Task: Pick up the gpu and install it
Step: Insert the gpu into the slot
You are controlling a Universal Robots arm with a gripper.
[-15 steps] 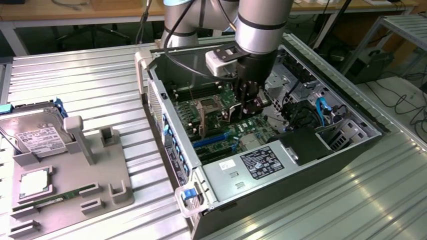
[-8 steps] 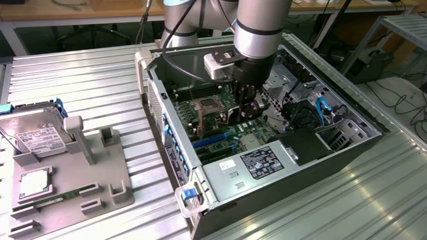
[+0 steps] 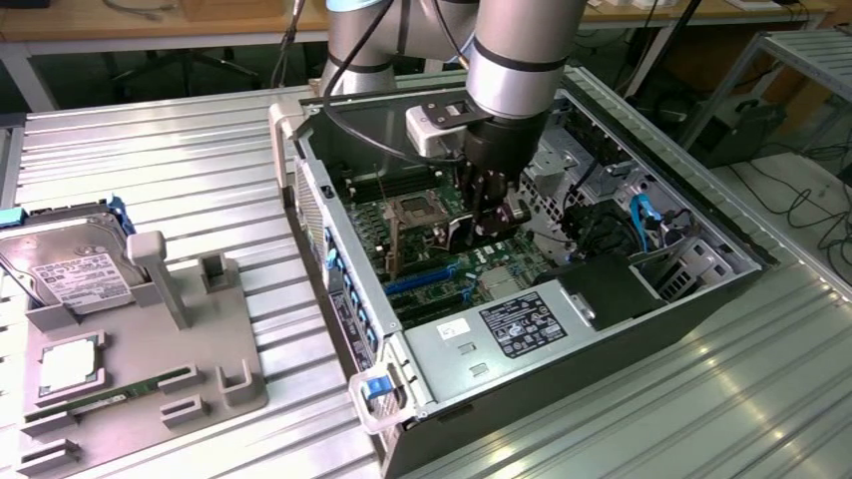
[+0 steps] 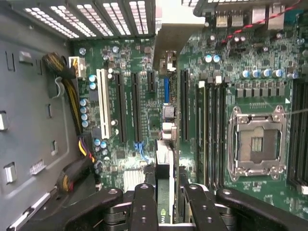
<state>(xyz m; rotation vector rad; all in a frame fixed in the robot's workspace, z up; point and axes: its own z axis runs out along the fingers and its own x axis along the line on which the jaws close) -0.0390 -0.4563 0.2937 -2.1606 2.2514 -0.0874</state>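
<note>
While my arm's wrist hides most of the gpu, I see the fingers pinching it edge-on, vertically, above the motherboard.

the end effector hides most of the gpu in the exterior view.

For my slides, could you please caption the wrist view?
Gripper shut on the gpu, holding it edge-on above the motherboard slots.
</note>
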